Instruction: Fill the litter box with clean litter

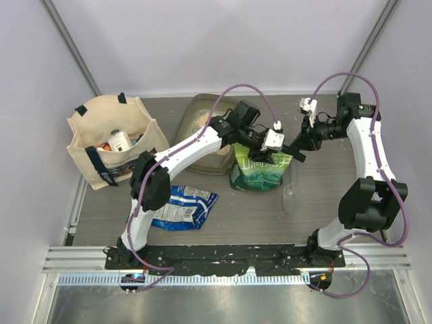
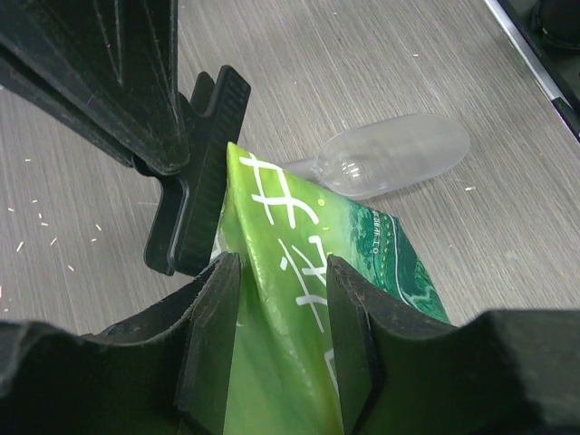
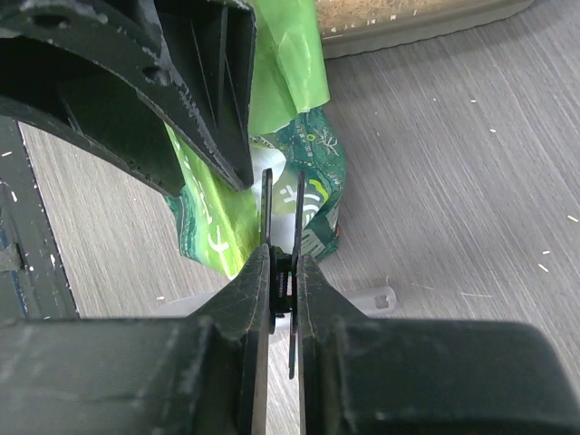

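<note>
The litter box (image 1: 196,108) lies at the back centre of the table, with tan clean litter (image 1: 202,121) inside; its rim (image 3: 426,32) and the litter (image 3: 390,11) show at the top of the right wrist view. In front of it stands a green-and-white bag (image 1: 260,172). My left gripper (image 2: 276,272) is partly open around the bag's folded top (image 2: 281,299). A black clip (image 2: 195,195) sits on the bag's top edge. My right gripper (image 3: 283,263) is shut on that clip (image 3: 299,213), right beside the left gripper (image 1: 273,150).
A clear plastic scoop (image 1: 290,192) lies on the table just right of the bag. A blue crinkly packet (image 1: 182,206) lies at the front left. A beige tote bag (image 1: 115,138) with items in it stands at the far left.
</note>
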Motion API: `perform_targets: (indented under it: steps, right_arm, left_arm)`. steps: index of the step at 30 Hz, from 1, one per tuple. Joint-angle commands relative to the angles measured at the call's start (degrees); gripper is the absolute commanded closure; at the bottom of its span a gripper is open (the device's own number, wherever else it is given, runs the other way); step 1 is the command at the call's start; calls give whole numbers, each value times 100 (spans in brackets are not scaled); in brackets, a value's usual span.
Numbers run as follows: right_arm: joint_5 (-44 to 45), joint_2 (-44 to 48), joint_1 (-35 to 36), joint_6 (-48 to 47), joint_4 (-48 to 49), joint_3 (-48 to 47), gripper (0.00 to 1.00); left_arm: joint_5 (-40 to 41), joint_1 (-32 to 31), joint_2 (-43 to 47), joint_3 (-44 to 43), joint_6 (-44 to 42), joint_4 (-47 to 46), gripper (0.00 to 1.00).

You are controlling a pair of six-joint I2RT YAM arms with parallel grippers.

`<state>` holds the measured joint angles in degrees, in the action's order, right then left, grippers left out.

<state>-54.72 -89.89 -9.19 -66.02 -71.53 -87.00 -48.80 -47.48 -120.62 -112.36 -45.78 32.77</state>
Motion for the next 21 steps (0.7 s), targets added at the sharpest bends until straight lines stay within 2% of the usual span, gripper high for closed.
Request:
perform_targets:
  steps: [1,8,11,14,18,21]
  right_arm:
    - [-65,-73,5,-201,-625,-168,98]
    - [-74,-91,-21,-52,-626,-177,99]
    - [-39,-3,-257,229,-319,-255,99]
    - [-127,50,-539,125,-353,-650,99]
    - [66,313,-724,-1243,-1256,-994,99]
    - [286,655,-725,-1747,-1469,-583,99]
  left_arm:
    - [19,-94,-58,-269,-256,-17,54]
    - [160,-103,-199,-234,-134,-69,63]
    - [116,-68,-225,-190,481,-429,68]
    - [-165,-50,-269,-217,1017,-623,74]
    - [-490,-42,-331,-173,1843,-1123,85]
    - [-552,-42,-296,29,2581,-1729,92]
